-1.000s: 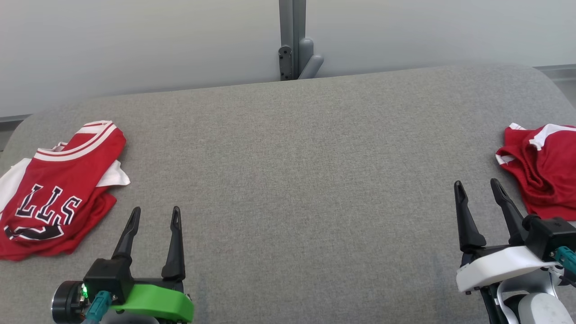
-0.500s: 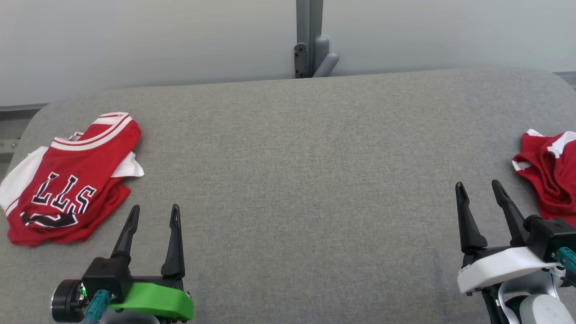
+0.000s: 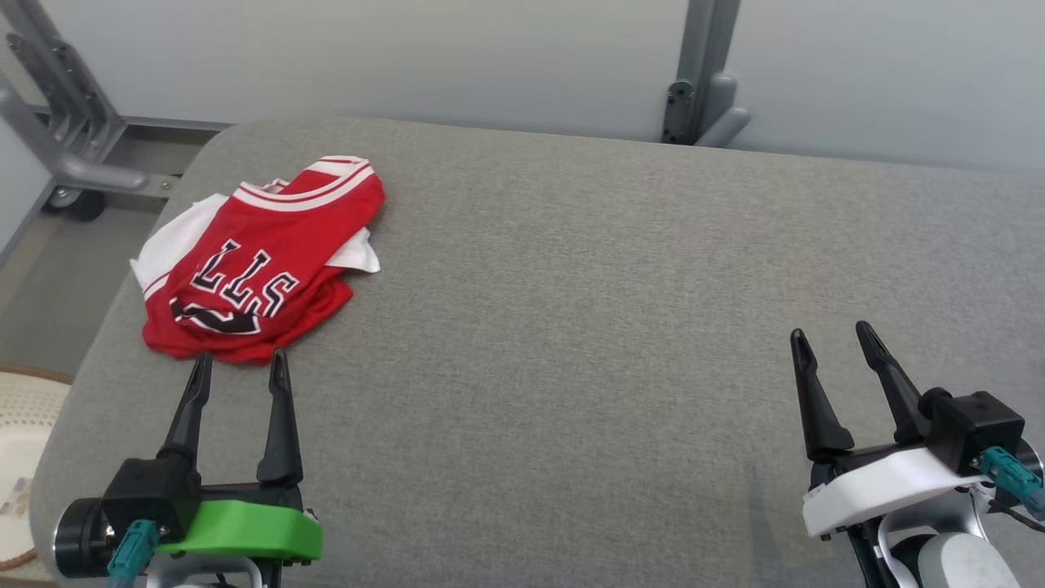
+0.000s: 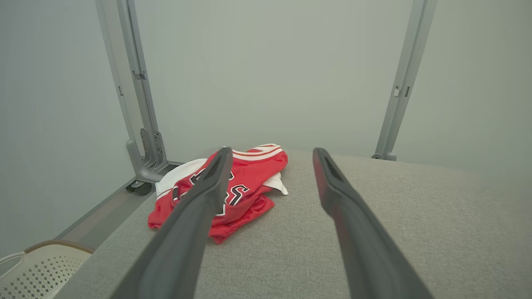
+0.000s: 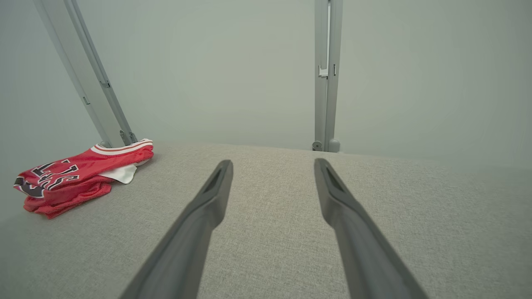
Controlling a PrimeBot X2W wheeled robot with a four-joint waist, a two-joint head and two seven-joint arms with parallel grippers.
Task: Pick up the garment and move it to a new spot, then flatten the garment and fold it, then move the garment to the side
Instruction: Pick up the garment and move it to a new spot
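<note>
We have turned our head to the left since a second ago, so the whole picture has slid to the right. The pale wall point(image 3: 490, 57) is at the back. The big grey soft table point(image 3: 571, 269) lies below it, and now we see its left end and some floor point(image 3: 49, 278) beside it. The grey post point(image 3: 702, 73) at the back was in the middle of the picture before. Now it is more to the right. A grey frame point(image 3: 57, 106) has come into the top left corner.

The red shirt point(image 3: 261, 261) lies bunched near the table's back left corner, with white trim and dark letters on top. Before, it was at the left edge of our picture. Now it is further in. It has the same shape, so our look moved, not the shirt. A pale basket point(image 3: 20, 457) with little holes sits low by the table's left end.

Our left gripper point(image 3: 241, 358) points at the shirt's near edge, still well above and short of it. Its two fingers are spread wide, as before, and hold nothing. Our right gripper point(image 3: 831, 331) is well apart from the shirt, over bare table. Its fingers are wide apart too, and it holds nothing.
</note>
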